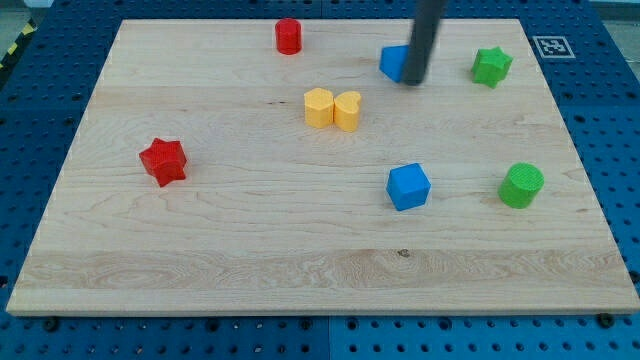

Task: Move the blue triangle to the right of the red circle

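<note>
The blue triangle [393, 61] lies near the view's top, right of centre, partly hidden behind my rod. My tip [413, 81] touches its right side. The red circle [289, 36], a short cylinder, stands at the view's top, about a hundred pixels to the left of the blue triangle.
A green star [491, 66] lies right of my tip. Two yellow blocks [332, 108] sit side by side below the red circle. A red star [163, 161] is at the left, a blue cube [408, 186] and a green cylinder [521, 185] at the lower right.
</note>
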### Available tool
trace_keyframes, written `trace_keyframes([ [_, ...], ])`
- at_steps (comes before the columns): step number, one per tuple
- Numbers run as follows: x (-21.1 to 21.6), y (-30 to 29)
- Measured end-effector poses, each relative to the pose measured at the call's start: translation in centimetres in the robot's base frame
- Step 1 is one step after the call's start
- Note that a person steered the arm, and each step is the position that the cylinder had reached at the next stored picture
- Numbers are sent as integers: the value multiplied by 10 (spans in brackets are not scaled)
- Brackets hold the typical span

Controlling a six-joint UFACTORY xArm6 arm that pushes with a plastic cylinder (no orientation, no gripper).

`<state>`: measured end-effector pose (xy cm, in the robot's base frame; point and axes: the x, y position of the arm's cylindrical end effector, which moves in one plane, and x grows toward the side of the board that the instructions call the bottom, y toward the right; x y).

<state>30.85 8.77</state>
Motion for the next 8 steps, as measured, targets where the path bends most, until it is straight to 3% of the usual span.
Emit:
trace_keyframes([
  [1,-24,-77],
  [2,-8,-63],
  [3,22,-2],
  [4,14,62],
  [5,-14,47],
  [7,-54,-100],
  [8,-54,-87],
])
